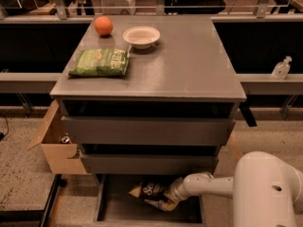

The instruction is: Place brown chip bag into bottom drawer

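Note:
The brown chip bag (150, 191), dark foil with tan edges and white lettering, lies tilted inside the open bottom drawer (118, 207), near its back and right of the middle. My gripper (169, 197) reaches in from the right on the white arm and sits against the bag's right end, under the drawer above. The bag is being let go at that end. The two upper grey drawers (147, 131) are pushed in.
On the cabinet top (189, 65) lie a green chip bag (100, 62), an orange (103, 25) and a white bowl (141, 36). A tan cardboard box (56, 145) stands left of the cabinet. A sanitiser bottle (281, 69) stands on the right ledge.

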